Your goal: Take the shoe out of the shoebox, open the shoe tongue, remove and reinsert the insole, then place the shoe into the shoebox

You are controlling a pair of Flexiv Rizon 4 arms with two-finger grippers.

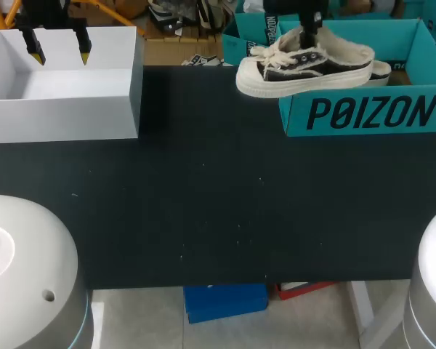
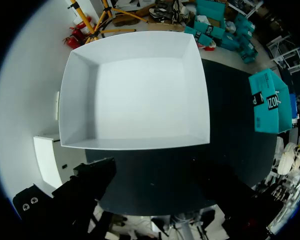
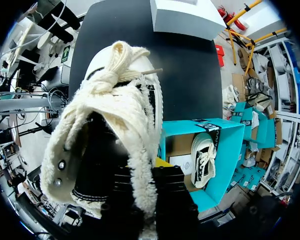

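The right gripper [image 1: 309,38] is closed on the shoe [image 1: 305,69], apparently pinching its fleecy collar, though the wrist view is crowded there. The shoe hangs level in the air over the front left corner of the teal shoebox [image 1: 363,113], its toe sticking out past the box toward the white box [image 1: 65,109]. A second shoe [image 3: 202,160] lies inside the shoebox. The left gripper [image 1: 59,47] hangs over the white box, fingers spread wide, holding nothing. Both boxes stand on the black desk [image 1: 203,203].
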